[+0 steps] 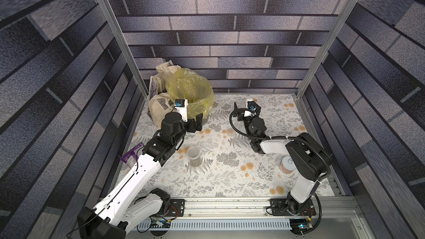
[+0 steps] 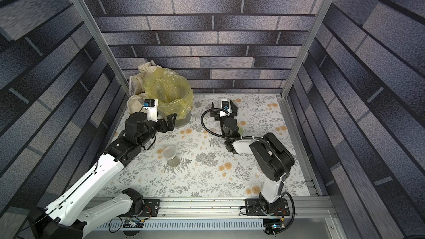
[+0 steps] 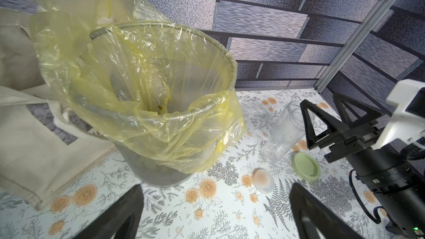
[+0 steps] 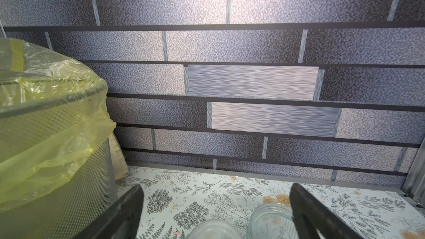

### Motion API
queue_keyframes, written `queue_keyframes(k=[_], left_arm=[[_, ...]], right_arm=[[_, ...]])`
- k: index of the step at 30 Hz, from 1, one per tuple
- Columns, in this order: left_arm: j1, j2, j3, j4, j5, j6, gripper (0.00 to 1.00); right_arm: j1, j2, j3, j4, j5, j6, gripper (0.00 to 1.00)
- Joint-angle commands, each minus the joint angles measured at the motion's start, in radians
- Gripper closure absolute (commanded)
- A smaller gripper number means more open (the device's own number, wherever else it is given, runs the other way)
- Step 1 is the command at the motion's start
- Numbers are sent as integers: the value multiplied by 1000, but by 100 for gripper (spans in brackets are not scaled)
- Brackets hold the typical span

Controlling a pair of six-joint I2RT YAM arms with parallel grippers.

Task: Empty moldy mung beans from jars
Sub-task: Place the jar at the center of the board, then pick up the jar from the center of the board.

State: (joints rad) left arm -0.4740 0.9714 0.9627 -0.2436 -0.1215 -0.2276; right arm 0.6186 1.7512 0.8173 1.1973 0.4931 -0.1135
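Honestly, go for the lidded jar (image 1: 193, 157) standing mid-counter, mung beans (image 1: 195, 163) in its bottom. Bring the left tool (image 1: 197, 121), gaping and empty beside the bin (image 3: 232, 70); save the right tool (image 4: 216, 187), equally wide and empty, for the lid (image 1: 192, 151). Grip low.

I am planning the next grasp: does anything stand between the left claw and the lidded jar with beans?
Nothing visible does. Only bare flowered tablecloth lies between the open left claw and the lidded jar; the loose frosted lid lies well aside.
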Motion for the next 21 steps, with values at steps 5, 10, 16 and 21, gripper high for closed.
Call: queue_keyframes(k=[5,10,16,21], left_arm=[[-84,-48,144,-560,-70,-65,0],[-168,-93,79,-640,-39,-133,0],[-240,-115,-41,-622,-43,-211,0],[-242,-48,-86,-625,-22,-217,0]], right_arm=[[21,-200,40,-400,-10,51,0],[23,-277,52,-570,-88,149,0],[26,-371,16,-648,-208,209,0],[29,-438,-10,-699,-251,230,0]])
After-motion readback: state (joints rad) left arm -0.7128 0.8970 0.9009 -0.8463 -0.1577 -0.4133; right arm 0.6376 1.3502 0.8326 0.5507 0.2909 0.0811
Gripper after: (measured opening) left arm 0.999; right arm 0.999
